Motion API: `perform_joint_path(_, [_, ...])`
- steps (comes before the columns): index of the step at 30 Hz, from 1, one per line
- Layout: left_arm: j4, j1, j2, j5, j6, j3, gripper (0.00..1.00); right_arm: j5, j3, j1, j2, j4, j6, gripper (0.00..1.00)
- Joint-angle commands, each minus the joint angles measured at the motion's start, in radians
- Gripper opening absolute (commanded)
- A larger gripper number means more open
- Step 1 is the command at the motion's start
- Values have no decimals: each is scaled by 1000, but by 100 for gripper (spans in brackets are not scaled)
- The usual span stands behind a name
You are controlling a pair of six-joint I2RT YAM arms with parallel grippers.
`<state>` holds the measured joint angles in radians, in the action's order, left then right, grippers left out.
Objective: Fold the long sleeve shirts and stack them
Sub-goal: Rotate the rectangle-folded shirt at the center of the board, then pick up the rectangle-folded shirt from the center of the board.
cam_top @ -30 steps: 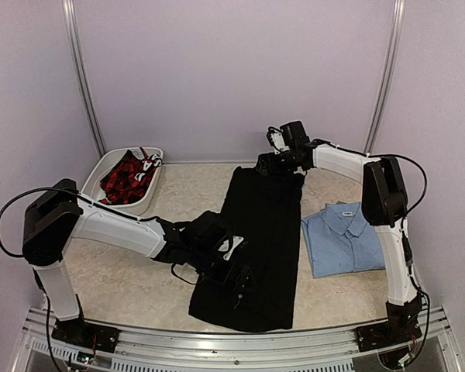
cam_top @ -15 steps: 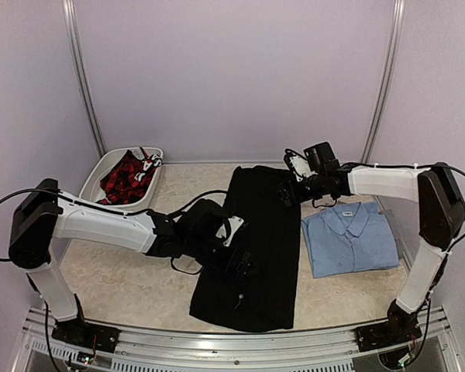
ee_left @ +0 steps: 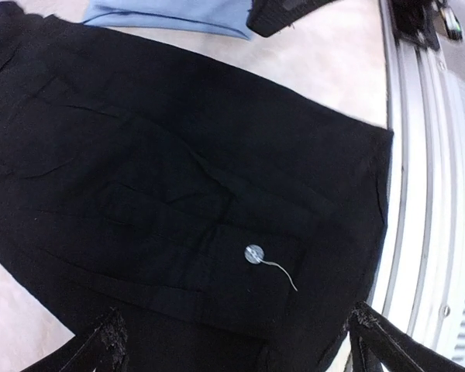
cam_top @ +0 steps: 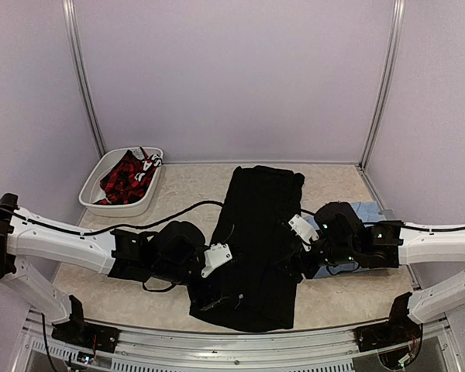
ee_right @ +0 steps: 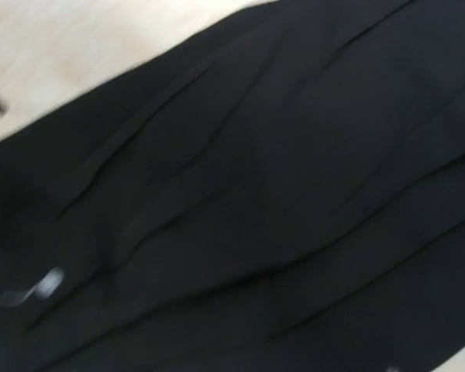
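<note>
The black long sleeve shirt (cam_top: 257, 221) lies folded into a long strip down the middle of the table. My left gripper (cam_top: 223, 280) hovers open over its near end; in the left wrist view the left gripper (ee_left: 236, 324) has its fingers wide apart above black cloth with a small white button (ee_left: 253, 253). My right gripper (cam_top: 293, 252) reaches over the strip's right edge; dark against the cloth, its jaws do not show. The right wrist view is filled with blurred black shirt (ee_right: 240, 194). The light blue shirt (cam_top: 370, 211) lies folded at the right, mostly hidden under the right arm.
A white bin (cam_top: 151, 194) holding red-and-black plaid cloth stands at the back left. A metal rail (cam_top: 232, 341) runs along the near table edge. The left arm's cable (cam_top: 178, 209) trails across the table. Walls close in the back and both sides.
The right arm swung from the black shirt's far end down to its right edge, now covering most of the blue shirt. The left arm drew back left and higher.
</note>
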<state>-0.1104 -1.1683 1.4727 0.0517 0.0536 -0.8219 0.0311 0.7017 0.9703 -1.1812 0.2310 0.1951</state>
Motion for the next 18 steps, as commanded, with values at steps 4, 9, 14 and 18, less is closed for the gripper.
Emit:
perform_joint_path(4, [-277, -69, 54, -112, 339, -40, 93, 109, -95, 225, 20, 34, 125, 79])
perform_joint_path(9, [-351, -70, 132, -93, 387, -21, 89, 117, -92, 329, -56, 53, 129, 78])
perform_joint_path(14, [-310, -55, 125, -29, 404, 11, 88, 60, -109, 357, -93, 32, 124, 75])
perform_joint_path(18, [-296, -28, 106, -11, 419, 46, 87, 45, -117, 382, -100, 34, 147, 75])
